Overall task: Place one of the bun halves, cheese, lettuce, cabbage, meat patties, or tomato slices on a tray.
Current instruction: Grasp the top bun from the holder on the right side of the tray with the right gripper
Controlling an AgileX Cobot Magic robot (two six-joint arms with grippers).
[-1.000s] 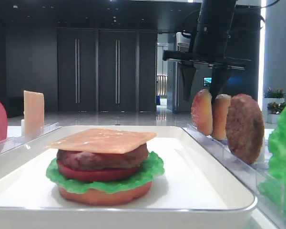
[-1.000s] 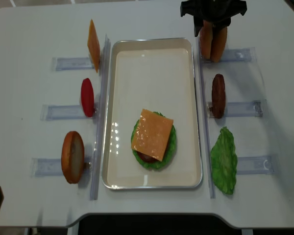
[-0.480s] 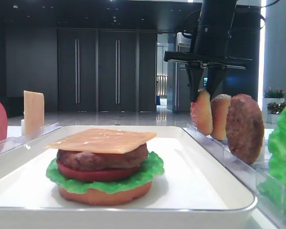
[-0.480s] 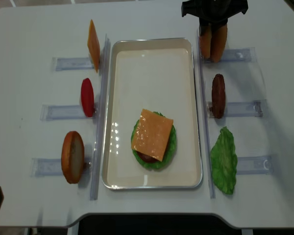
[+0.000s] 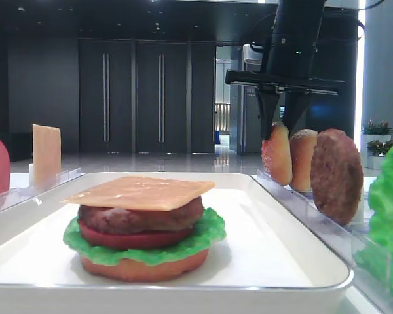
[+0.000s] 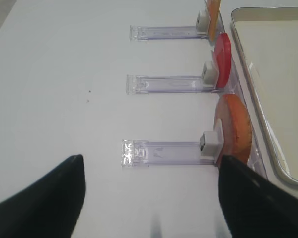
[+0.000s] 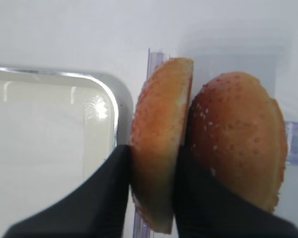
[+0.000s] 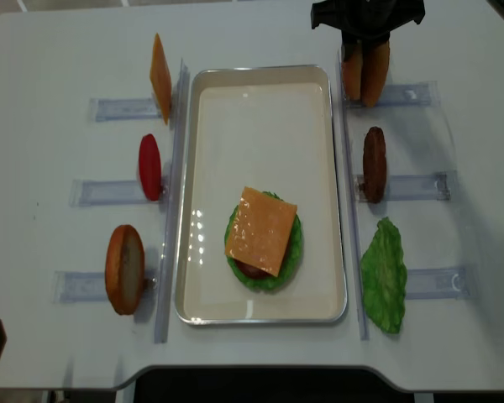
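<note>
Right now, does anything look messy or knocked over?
Nothing stands out. The burger stack sits neatly on the tray, and the spare pieces stand upright in their holders. The cheese on top just sits a little skewed.

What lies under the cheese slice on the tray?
Under the cheese in the tray, from the top down: a meat patty, a tomato slice, lettuce and a bun base. Their middles are covered, so only the edges show.
</note>
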